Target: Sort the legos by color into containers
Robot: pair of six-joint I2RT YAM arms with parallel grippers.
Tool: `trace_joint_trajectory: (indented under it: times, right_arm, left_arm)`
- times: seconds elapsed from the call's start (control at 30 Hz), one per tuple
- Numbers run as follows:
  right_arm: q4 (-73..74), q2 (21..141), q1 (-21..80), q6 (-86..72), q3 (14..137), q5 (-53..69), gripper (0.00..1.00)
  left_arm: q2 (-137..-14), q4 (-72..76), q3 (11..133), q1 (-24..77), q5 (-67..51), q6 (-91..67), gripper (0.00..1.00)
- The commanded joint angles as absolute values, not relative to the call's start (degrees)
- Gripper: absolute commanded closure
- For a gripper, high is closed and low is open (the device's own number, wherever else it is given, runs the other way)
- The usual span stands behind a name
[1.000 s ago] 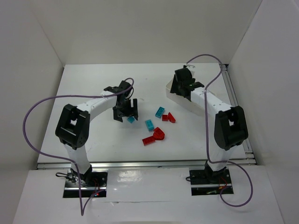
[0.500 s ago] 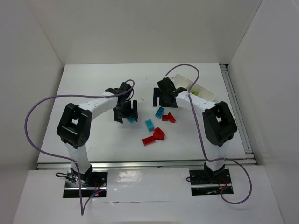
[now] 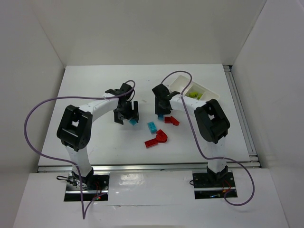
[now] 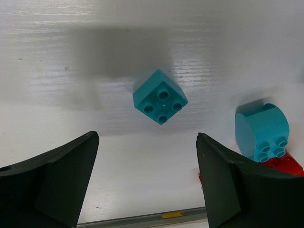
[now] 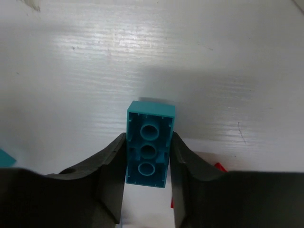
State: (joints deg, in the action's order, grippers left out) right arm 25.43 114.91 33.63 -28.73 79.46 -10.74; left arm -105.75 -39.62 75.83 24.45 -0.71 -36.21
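Note:
My right gripper [image 3: 160,113] is shut on a cyan 2x4 brick [image 5: 148,147], its jaws pressing both long sides and its hollow underside facing the wrist camera. My left gripper [image 4: 146,142] is open and empty, hovering over the table just short of a small square cyan brick [image 4: 160,97]. From above, that brick [image 3: 133,121] shows at the left gripper's [image 3: 128,117] tips. Another cyan brick [image 3: 151,126], rounded, lies mid-table. A red brick [image 3: 172,120] lies beside the right gripper, and two more red bricks [image 3: 156,139] lie nearer. The white tray [image 3: 176,81] holds lime green bricks [image 3: 192,95].
The tray lies slantwise at the back right, behind the right arm. The loose bricks cluster between the two arms. In the left wrist view the rounded cyan brick [image 4: 262,130] sits against a red one [image 4: 285,164] at the right edge.
My right arm has swung left from over the tray down to the cyan 2x4 brick and shut on it. My left gripper has barely moved.

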Motion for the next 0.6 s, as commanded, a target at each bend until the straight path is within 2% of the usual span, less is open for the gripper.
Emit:
trace_joint_trajectory:
  times: [0.0, 0.03, 0.1, 0.43, 0.57]
  right_arm:
    - [25.6, 114.5, 34.0, -29.1, 83.8, -14.0, 0.67]
    - [25.6, 113.7, 34.0, -29.1, 84.3, -14.6, 0.73]
    - [25.6, 112.6, 33.5, -28.5, 86.4, -16.2, 0.75]
    - [25.6, 105.9, 23.9, -27.4, 91.4, -21.5, 0.75]
    - [25.1, 107.9, 20.2, -27.4, 94.2, -22.9, 0.75]
  left_arm:
    - [-103.4, -40.2, 75.7, 24.2, -0.2, -35.8, 0.07]
    - [-103.4, -40.2, 75.7, 24.2, -0.7, -35.8, 0.07]
    - [-103.4, -40.2, 75.7, 24.2, -0.7, -35.2, 0.07]
    - [-107.3, -39.6, 77.7, 24.7, -1.9, -34.6, 0.07]
    - [-108.0, -39.6, 78.7, 25.2, -0.7, -36.9, 0.15]
